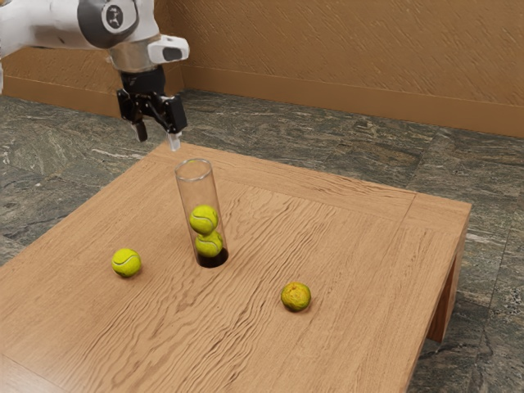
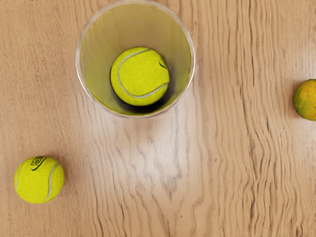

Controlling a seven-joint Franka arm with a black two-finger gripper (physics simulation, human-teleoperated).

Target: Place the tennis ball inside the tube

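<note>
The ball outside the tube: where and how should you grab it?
I'd come straight down over the ball and close my fingers across its widest part, one on each side. It is round, so gripping higher could let it slip out. It rests on the table, apart from the upright tube, so both fingers should fit.
</note>
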